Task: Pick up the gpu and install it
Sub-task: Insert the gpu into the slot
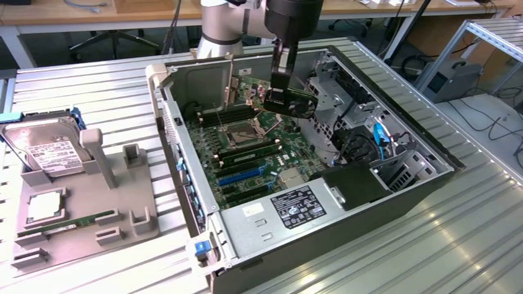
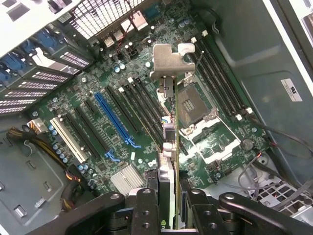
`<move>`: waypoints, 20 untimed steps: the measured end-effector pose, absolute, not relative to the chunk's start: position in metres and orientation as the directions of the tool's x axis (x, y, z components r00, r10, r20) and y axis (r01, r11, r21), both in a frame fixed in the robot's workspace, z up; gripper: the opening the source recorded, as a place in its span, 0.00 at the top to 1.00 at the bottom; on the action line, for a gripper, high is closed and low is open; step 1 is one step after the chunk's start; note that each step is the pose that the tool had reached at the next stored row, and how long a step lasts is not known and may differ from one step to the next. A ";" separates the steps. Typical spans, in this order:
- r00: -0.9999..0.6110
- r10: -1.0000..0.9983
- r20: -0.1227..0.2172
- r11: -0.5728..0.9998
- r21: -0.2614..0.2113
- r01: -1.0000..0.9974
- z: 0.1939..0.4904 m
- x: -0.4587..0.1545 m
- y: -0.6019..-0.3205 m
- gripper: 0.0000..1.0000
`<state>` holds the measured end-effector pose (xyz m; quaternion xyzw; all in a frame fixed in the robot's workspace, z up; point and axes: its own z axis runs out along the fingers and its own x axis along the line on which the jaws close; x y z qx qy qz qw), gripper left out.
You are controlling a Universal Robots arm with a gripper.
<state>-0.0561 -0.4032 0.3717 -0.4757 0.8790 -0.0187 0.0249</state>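
The claw [image 2: 168,198] pinches the thin, dark, silver-bracketed gpu [image 2: 168,147] edge-on above the green, slot-ridged motherboard [image 2: 122,110].

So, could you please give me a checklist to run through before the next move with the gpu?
1. Grip: ok. The hand is shut on the gpu, which sits edge-on in its grip.
2. Clearance: ok. The gpu hangs above the motherboard inside the open case, not seated.
3. Blue slot free: ok, there is no card in it.
4. Bracket heading: ok, it points toward the rear grille.
5. Alignment over a slot: cannot tell.
6. Cables out of the way: ok, they lie off to the side of the slots.
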 end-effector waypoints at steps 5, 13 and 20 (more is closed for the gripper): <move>-0.541 -0.841 -0.026 0.542 -0.057 -0.839 0.372 -0.056 -0.403 0.73; -0.531 -0.847 -0.026 0.531 -0.057 -0.845 0.372 -0.056 -0.403 0.73; -0.524 -0.852 -0.026 0.524 -0.057 -0.850 0.372 -0.056 -0.403 0.73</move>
